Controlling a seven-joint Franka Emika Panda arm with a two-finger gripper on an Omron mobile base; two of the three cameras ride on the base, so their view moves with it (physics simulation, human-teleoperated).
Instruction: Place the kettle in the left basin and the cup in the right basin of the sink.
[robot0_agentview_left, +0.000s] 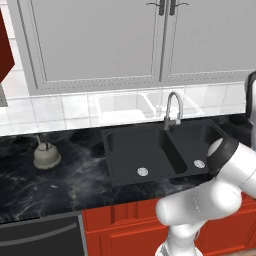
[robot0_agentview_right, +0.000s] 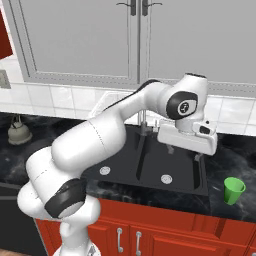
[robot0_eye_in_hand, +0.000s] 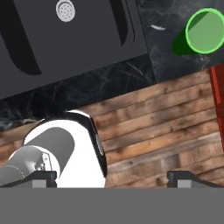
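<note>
Sitting beyond hand (robot0_eye_in_hand: 111, 181): cup (robot0_eye_in_hand: 204, 31)

In the right base view the white arm (robot0_agentview_right: 115, 130) covers the far-left part of the left basin (robot0_agentview_right: 112, 172) and most of the faucet (robot0_agentview_right: 143, 125). The gripper (robot0_agentview_right: 186, 155) there hangs under the hand, its fingers showing as small grey tips against the sink (robot0_agentview_right: 200, 187). In the left base view the arm's elbow hides the right basin's (robot0_agentview_left: 197, 145) near right corner. The hand view cuts the right basin off at its top and left edges.
</note>
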